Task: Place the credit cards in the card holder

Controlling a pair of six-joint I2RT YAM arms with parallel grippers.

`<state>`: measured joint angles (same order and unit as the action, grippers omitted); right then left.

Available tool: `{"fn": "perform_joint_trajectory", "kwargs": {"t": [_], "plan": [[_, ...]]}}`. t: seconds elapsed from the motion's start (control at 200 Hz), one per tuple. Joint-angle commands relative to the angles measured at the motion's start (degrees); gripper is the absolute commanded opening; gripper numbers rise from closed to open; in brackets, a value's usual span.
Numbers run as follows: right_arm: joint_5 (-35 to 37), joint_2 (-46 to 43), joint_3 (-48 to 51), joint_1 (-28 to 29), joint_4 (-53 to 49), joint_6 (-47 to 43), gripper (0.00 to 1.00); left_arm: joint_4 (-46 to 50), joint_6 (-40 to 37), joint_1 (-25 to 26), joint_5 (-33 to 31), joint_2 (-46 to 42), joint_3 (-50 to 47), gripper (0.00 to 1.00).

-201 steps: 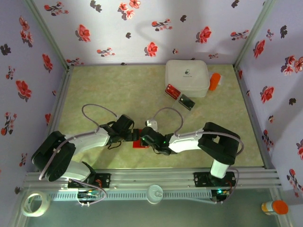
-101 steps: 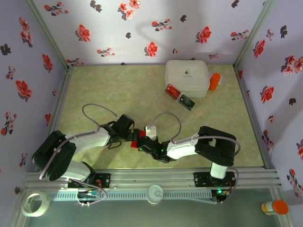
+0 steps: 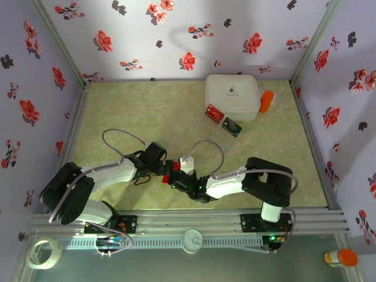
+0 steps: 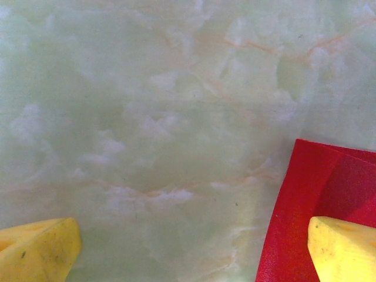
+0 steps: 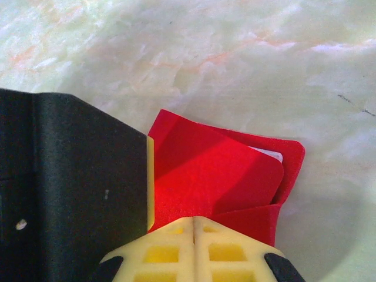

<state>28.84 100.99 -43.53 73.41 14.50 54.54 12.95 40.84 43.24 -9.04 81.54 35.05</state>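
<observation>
The red card holder [image 5: 223, 170] lies on the marbled table, one flap raised, a sliver of pale pocket showing at its far corner. My right gripper [image 5: 194, 226] is shut, its yellow tips resting on the holder's near edge. My left gripper [image 4: 191, 249] is open; its right fingertip [image 4: 343, 247] hangs over the holder [image 4: 320, 200] and its left one over bare table. In the top view both grippers meet at the holder [image 3: 168, 168], left gripper [image 3: 163, 169] and right gripper [image 3: 176, 178]. A red credit card [image 3: 214, 113] and a dark credit card [image 3: 231, 126] lie far off by the white box.
A white square box [image 3: 232, 96] stands at the back right with an orange bottle [image 3: 267, 101] beside it. Flowered walls close in three sides. A tape roll [image 3: 44, 252] and an orange-capped bottle [image 3: 341, 257] sit outside beyond the front rail.
My right arm has slid left and nearer, its gripper now covering more of the card holder. The left arm has stayed put.
</observation>
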Motion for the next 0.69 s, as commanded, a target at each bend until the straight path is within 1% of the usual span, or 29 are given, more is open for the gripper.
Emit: {"fn": "perform_joint_trajectory", "kwargs": {"t": [0.0, 0.035, 0.05, 0.16, 0.23, 0.25, 0.26, 0.32, 0.475, 0.69], "plan": [[-9.4, -0.6, 2.69, -0.91, -16.35, -1.9, 0.02, -1.48, 1.52, -0.53, 1.91, 4.77, -2.51, 1.0], [-9.37, -1.66, 2.38, -1.72, -16.54, -2.8, 0.07, -1.44, 1.45, -0.53, 1.92, 4.69, -2.52, 1.0], [-10.91, -2.15, 2.25, -2.12, -16.72, -3.18, 0.1, -1.39, 1.48, -0.53, 1.92, 4.61, -2.48, 1.0], [-13.22, -5.95, 1.15, -4.89, -17.89, -6.16, 0.27, -1.16, 1.48, -0.53, 2.01, 4.42, -2.22, 1.0], [-13.92, -8.82, 0.13, -6.29, -19.66, -8.03, 0.41, -1.13, 1.6, -0.51, 2.09, 4.2, -1.94, 1.0], [-13.9, -9.47, -0.2, -6.57, -20.11, -8.38, 0.43, -1.09, 1.69, -0.52, 2.09, 4.14, -1.89, 1.0], [-13.93, -10.1, -0.44, -6.76, -20.71, -8.72, 0.46, -1.09, 1.63, -0.53, 2.09, 4.15, -1.8, 1.0], [-14.03, -12.86, -1.31, -7.94, -22.47, -9.84, 0.53, -1.04, 1.68, -0.53, 2.18, 3.89, -1.55, 1.0], [-14.13, -20.35, -1.35, -11.13, -26.02, -11.33, 0.62, -0.26, 1.53, -0.48, 2.2, 2.9, -0.44, 1.0], [-14.5, -32.48, 2.8, -16.67, -29.53, -11.04, 0.72, 1.71, 0.47, -1.03, 1.8, 0.47, 1.38, 1.0]]}}
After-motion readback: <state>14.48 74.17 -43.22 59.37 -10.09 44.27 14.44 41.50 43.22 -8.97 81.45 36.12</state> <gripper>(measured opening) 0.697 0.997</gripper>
